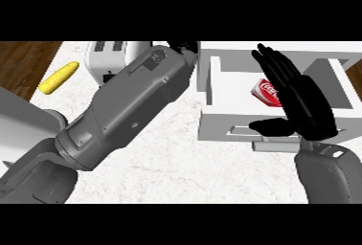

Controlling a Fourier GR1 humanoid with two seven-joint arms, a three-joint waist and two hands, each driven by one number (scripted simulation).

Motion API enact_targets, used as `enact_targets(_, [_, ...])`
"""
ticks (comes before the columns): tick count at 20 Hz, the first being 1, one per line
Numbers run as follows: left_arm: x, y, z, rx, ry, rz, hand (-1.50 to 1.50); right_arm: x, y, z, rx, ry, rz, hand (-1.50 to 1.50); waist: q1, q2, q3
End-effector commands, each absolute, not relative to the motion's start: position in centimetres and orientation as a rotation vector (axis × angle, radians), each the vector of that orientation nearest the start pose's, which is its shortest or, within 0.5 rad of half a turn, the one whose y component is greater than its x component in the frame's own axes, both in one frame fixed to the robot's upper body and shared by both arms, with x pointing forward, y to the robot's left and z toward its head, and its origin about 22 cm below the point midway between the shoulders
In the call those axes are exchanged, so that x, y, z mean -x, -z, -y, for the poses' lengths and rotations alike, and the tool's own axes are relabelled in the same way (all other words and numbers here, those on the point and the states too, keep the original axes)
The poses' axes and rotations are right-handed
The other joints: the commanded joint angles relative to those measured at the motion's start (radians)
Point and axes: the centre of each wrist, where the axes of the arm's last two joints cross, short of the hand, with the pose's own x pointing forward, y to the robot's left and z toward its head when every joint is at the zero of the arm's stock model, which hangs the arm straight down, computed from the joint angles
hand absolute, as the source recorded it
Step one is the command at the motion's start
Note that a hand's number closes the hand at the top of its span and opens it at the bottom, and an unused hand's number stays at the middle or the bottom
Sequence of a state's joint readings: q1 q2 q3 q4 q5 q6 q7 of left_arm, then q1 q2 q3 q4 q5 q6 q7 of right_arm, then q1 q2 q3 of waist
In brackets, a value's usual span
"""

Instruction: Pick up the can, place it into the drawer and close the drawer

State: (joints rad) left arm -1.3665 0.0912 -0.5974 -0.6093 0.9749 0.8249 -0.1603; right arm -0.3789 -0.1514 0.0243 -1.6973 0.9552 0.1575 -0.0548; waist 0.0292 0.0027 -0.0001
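Right hand (305, 107) is hovering over the open drawer (212, 79), fingers straight and spread, thumb lying out toward the drawer's front panel, and it is holding nothing. I am noting that the can (267, 91), red with white lettering, is lying inside the drawer, partly hidden behind my palm; whether my hand is touching it I cannot tell. My left hand (185, 47) is showing only as a dark patch at the end of the long grey forearm, up by the drawer's far left corner, and I cannot tell its state. On the counter (176, 162) a toaster (106, 55) is sitting just left of that forearm, and an ear of corn (59, 77) is lying further left, near the counter's edge. Judging by this layout, placing appears done and closing is the step in hand. To do it well, I am advising that the right hand be lifted clear of the cavity first, so that nothing is catching the rim or dragging the can. The push should then be going flat against the front panel, near its handle (277, 145), square to the drawer's travel, so the box is sliding straight and not racking sideways. The left forearm should be staying clear of the drawer's left wall.
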Motion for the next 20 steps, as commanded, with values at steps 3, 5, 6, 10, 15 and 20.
enact_targets(3, [-41.9, -20.0, -2.6, -0.025, -0.168, 1.702, -1.50, -34.5, -10.4, 19.6, 0.992, -1.168, 1.747, -1.50, 0.018, -0.003, 0.000])
enact_targets(5, [-42.5, -20.8, -4.1, -0.040, -0.174, 1.704, -1.50, -35.6, -9.4, 20.3, 0.997, -1.151, 1.727, -1.50, 0.000, -0.001, 0.001])
enact_targets(6, [-42.7, -19.7, -5.5, -0.044, -0.168, 1.710, -1.50, -36.5, -9.6, 18.6, 1.016, -1.133, 1.736, -1.50, 0.007, 0.001, 0.000])
enact_targets(10, [-41.9, -21.0, -6.0, -0.033, -0.166, 1.714, -1.50, -37.4, -4.9, 18.0, 1.042, -1.142, 1.674, -1.50, 0.020, 0.000, 0.001])
enact_targets(15, [-42.2, -21.3, -8.7, -0.063, -0.176, 1.700, -1.50, -39.8, -3.9, 20.1, 1.121, -1.157, 1.633, -1.50, 0.011, 0.004, 0.001])
enact_targets(20, [-41.1, -20.7, -9.4, -0.069, -0.172, 1.717, -1.50, -40.3, -2.0, 19.6, 1.188, -1.136, 1.643, -1.50, 0.020, 0.004, 0.001])
